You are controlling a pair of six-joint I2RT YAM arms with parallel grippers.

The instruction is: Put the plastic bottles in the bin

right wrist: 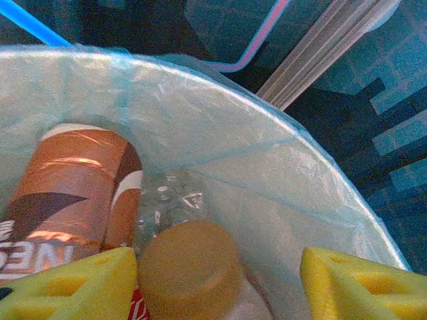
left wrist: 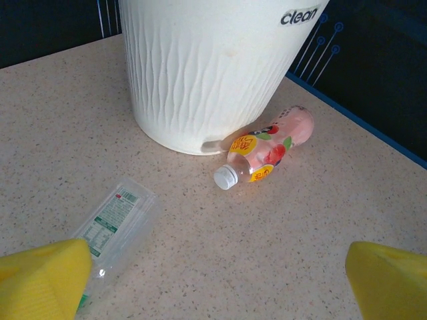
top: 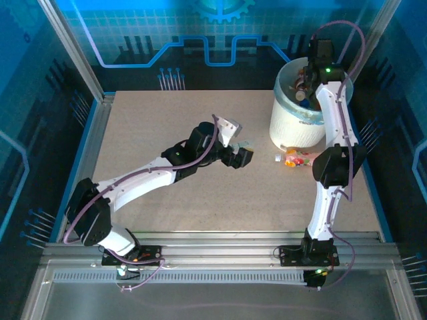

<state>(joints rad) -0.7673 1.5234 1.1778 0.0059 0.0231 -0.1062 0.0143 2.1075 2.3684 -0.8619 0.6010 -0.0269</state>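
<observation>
Nearest the overhead camera, the two arm bases [top: 130, 253] are seen bolted at the near edge of the table [top: 167, 200]. The left gripper [top: 240, 157] is held high over mid-table. The right gripper [top: 308, 81] is positioned over the rim of the bin [top: 293, 123], which stands at the far right. A pink bottle [top: 297, 160] is laid on the table just beside the bin's near side.

From the left wrist, the yellow fingers [left wrist: 40, 280] are spread wide, with nothing gripped between them. A clear bottle [left wrist: 117, 223] with a green-and-white label is laid flat by the left finger. Further off, the pink bottle is lying on its side at the foot of the bin, its white cap turned towards the camera.

From the right wrist, the fingers are parted above the blue-lined bin. An amber bottle [right wrist: 190, 267] is seen between them, close to the left finger and apart from the right one, so no grasp is shown. A brown-labelled bottle [right wrist: 73, 200] and a crumpled clear bottle [right wrist: 167, 200] are lying inside the liner [right wrist: 267, 173].
</observation>
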